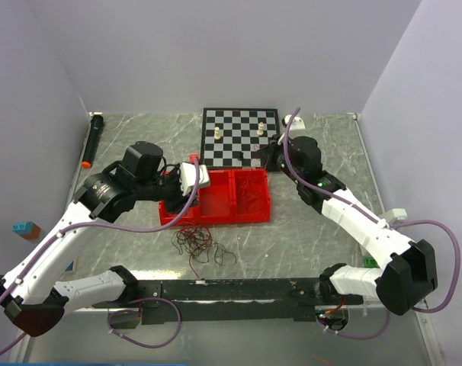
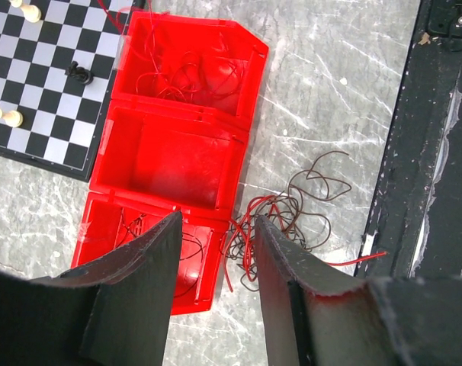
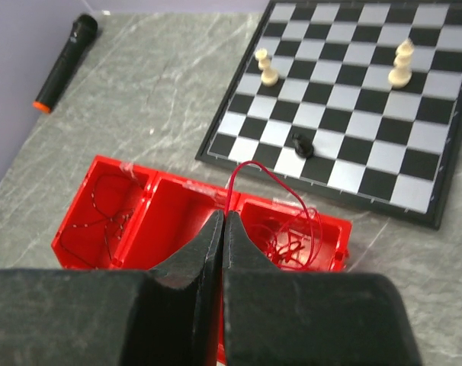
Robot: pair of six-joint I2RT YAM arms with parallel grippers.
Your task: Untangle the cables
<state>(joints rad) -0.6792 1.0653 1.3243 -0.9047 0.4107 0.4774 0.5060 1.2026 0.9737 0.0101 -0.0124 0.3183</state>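
Left fingers hover half open, empty, over the red plastic tray. Right fingers, pointing nearly level, pinch a thin red wire.

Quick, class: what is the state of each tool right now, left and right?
Left tool: open, holding nothing.
Right tool: closed on a red wire.

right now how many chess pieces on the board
3: a short white piece, a taller white piece to its right, a black piece near the edge by the red tray. Board corners are partly hidden; more may hide.
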